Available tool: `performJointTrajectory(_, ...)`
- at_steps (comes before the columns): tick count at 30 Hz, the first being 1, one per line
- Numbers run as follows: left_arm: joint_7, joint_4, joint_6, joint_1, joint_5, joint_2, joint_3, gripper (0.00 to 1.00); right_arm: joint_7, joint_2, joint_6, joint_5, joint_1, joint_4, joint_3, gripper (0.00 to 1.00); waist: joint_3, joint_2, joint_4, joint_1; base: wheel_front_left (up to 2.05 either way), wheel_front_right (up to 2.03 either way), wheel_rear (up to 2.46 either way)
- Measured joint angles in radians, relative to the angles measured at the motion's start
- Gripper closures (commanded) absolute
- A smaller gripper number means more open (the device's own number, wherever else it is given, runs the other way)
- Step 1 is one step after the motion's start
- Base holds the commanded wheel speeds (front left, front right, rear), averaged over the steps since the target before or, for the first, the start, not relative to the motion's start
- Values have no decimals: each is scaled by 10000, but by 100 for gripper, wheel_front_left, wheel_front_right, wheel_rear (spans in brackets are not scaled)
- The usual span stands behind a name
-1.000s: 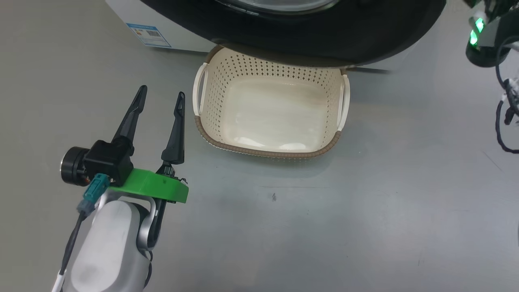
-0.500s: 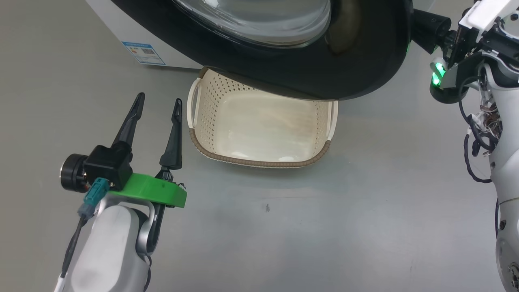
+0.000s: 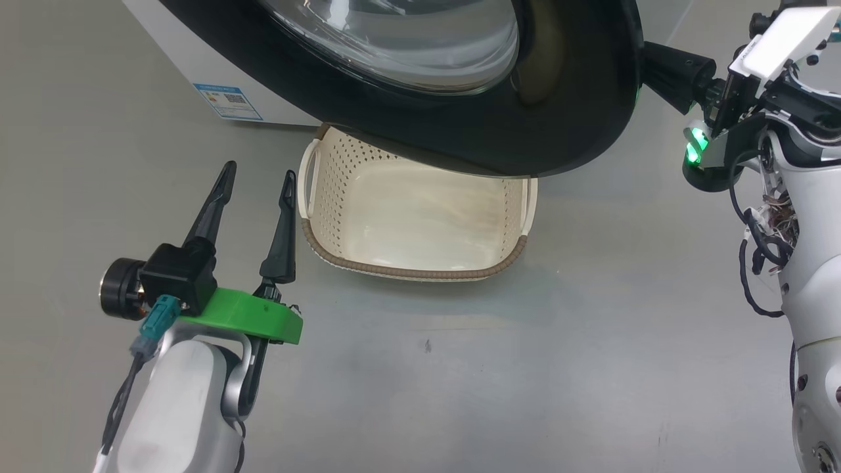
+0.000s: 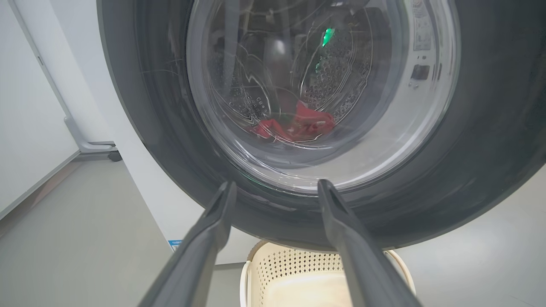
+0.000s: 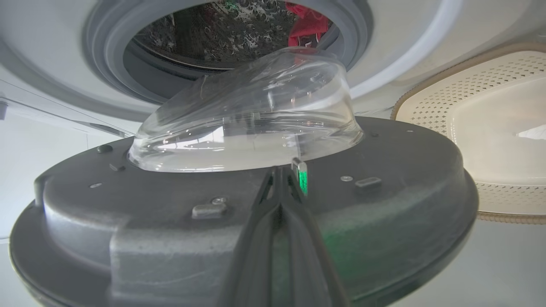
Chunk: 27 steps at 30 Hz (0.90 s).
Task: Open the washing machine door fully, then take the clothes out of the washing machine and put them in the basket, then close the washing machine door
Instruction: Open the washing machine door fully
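Note:
The washing machine (image 3: 177, 46) is white, and its glossy black washing machine door (image 3: 493, 131) stands part open, overhanging the far side of the cream basket (image 3: 407, 270), which holds nothing. My left gripper (image 3: 259, 169) hovers open just left of the basket, holding nothing. In the right wrist view my right gripper (image 5: 279, 172) is shut, its tips against the grey inner face of the door (image 5: 384, 213) below the glass bowl. Red clothes (image 5: 305, 25) lie in the steel drum (image 5: 213, 34). The clothes (image 4: 298, 123) show through the door glass too.
Bare grey floor (image 3: 525, 381) stretches in front of the basket. My right arm (image 3: 755, 79) with loose cables reaches in at the door's right edge. A white wall and a castor (image 4: 113, 155) stand left of the machine.
The head camera has tilted up, bringing more of the door and my right arm into view. The door has swung further out over the basket. My left gripper has stayed put.

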<state>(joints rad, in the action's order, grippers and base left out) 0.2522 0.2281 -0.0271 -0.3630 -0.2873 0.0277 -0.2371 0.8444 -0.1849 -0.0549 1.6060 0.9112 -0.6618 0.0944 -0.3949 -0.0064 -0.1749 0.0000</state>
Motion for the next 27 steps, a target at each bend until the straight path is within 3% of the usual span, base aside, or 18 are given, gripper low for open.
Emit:
performJointTrajectory(12, 0, 84, 0, 52, 0, 0, 0, 0, -1847, 213, -585, -56, -339, 568, -978, 100, 203, 0, 53, 0, 0, 0, 0)
performJointTrajectory(14, 0, 113, 0, 124, 0, 0, 29, 0, -2075, 263, -600, -56, -552, 715, -1081, 47, 274, 0, 69, 0, 0, 0, 0)
performJointTrajectory(15, 0, 140, 0, 163, 0, 0, 46, 0, -2211, 280, -621, -75, -660, 790, -1112, 6, 312, 0, 80, 0, 0, 0, 0)
performJointTrajectory(16, 0, 159, 0, 198, 2, 0, 67, 0, -2385, 278, -669, -150, -773, 882, -1126, 0, 351, 0, 94, 0, 0, 0, 0)
performJointTrajectory(27, 0, 226, 0, 447, 119, 6, 368, 0, -5166, -77, -669, -2266, -2118, 2823, -1235, 0, 776, 0, 328, 0, 0, 0, 0)
